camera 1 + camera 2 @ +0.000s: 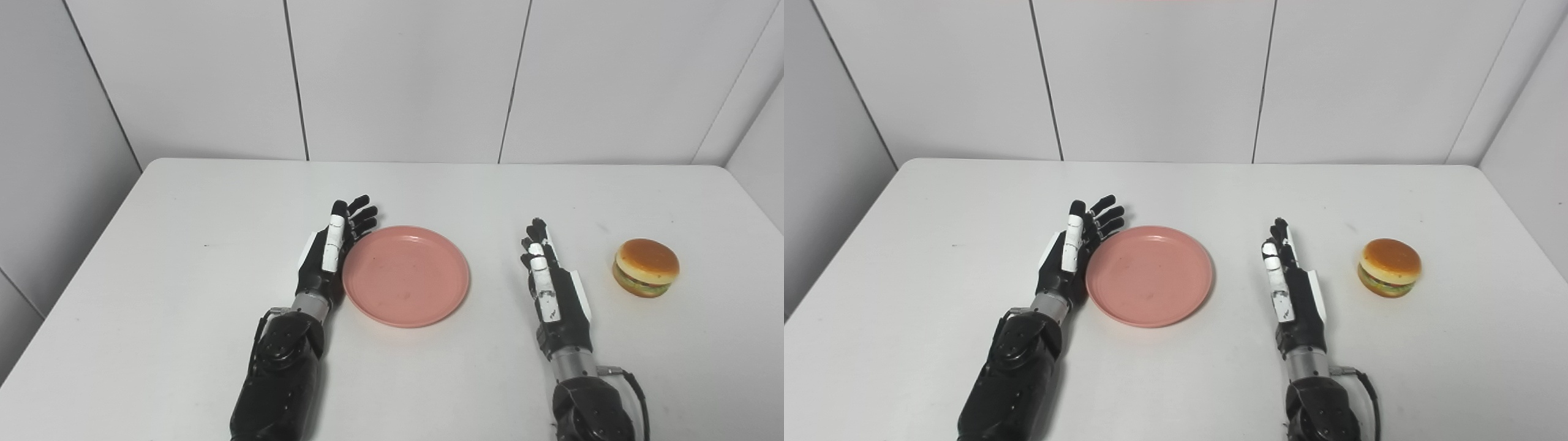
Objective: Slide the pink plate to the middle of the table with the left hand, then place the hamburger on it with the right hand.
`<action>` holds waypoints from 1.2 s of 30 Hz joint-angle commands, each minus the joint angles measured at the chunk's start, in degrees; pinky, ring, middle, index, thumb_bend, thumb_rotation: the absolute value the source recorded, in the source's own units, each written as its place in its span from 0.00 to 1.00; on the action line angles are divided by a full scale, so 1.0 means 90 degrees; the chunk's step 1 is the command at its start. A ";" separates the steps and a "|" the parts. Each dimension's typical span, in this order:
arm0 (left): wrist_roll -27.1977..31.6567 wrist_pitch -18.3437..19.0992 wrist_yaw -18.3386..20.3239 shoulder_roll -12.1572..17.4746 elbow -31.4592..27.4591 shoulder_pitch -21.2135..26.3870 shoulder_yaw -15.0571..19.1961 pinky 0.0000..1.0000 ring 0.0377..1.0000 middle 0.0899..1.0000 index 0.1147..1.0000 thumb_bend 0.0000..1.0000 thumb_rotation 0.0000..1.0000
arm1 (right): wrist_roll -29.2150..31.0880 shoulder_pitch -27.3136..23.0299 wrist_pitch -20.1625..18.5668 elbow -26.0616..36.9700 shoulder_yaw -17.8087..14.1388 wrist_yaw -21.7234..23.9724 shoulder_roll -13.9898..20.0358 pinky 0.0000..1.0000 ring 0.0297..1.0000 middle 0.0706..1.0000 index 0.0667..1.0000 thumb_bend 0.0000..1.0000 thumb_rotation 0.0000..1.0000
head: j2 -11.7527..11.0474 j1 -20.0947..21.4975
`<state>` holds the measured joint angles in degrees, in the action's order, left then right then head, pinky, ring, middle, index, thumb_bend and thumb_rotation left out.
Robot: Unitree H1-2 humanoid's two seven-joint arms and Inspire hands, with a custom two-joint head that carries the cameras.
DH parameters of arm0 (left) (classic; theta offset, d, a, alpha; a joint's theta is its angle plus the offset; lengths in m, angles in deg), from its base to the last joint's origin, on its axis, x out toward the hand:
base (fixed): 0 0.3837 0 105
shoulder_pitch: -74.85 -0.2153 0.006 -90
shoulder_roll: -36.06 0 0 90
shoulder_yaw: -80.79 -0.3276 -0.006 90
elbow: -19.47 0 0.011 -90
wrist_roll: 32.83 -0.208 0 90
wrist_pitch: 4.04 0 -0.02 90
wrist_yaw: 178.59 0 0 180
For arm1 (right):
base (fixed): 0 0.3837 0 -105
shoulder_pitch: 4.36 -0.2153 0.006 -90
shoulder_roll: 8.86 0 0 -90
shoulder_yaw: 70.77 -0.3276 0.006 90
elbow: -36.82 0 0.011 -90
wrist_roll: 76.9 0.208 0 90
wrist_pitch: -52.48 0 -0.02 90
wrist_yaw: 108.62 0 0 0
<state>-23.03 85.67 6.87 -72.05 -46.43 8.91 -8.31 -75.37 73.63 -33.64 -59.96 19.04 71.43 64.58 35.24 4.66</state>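
- Near the middle of the white table (184,202) I see the round pink plastic plate (406,275), lying flat.
- My left hand (331,251) stands edge-on against the plate's left rim, fingers spread, holding nothing.
- My right hand (548,285) rests between plate and toy hamburger (646,267), fingers straight, empty, apart from both.

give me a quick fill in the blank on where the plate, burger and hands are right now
1. The left hand stands edge-on against the ____ rim of the pink plate.
2. The hamburger sits on the table, to the ____ of the right hand.
3. The plate has ____ on it.
4. The right hand is open and holds ____.

Missing words: left; right; nothing; nothing
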 commanded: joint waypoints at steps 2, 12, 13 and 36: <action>0.0002 0.0047 0.0040 -0.0099 -0.0125 0.0017 -0.0044 0.92 0.91 0.87 0.83 0.88 1.00 | -0.0035 -0.0103 -0.0008 0.0066 0.0039 -0.0052 -0.0098 1.00 1.00 1.00 1.00 0.64 0.98 | 0.0012 0.0010; -0.0098 0.0093 0.0060 -0.0126 -0.0148 -0.0026 -0.0122 0.94 0.92 0.88 0.85 0.87 1.00 | -0.0157 -0.0105 -0.0087 0.0169 0.0126 -0.0116 -0.0096 1.00 1.00 1.00 1.00 0.61 1.00 | 0.0097 0.0118; -0.0109 0.0058 0.0064 -0.0123 -0.0121 -0.0024 -0.0131 0.94 0.91 0.88 0.85 0.87 1.00 | -0.0156 -0.0108 -0.0086 0.0167 0.0130 -0.0107 -0.0091 1.00 1.00 1.00 1.00 0.61 1.00 | 0.0104 0.0144; -0.0041 -0.0487 0.0052 -0.0139 0.0015 -0.0067 -0.0017 1.00 1.00 0.99 0.99 0.85 1.00 | -0.0111 -0.0294 0.0345 0.0179 -0.0011 -0.0186 -0.0065 1.00 1.00 1.00 1.00 0.64 0.93 | 0.0078 0.0449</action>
<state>-23.15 82.34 7.26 -73.18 -46.27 7.73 -8.50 -76.64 73.29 -34.45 -60.15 19.35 70.12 64.05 35.95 8.70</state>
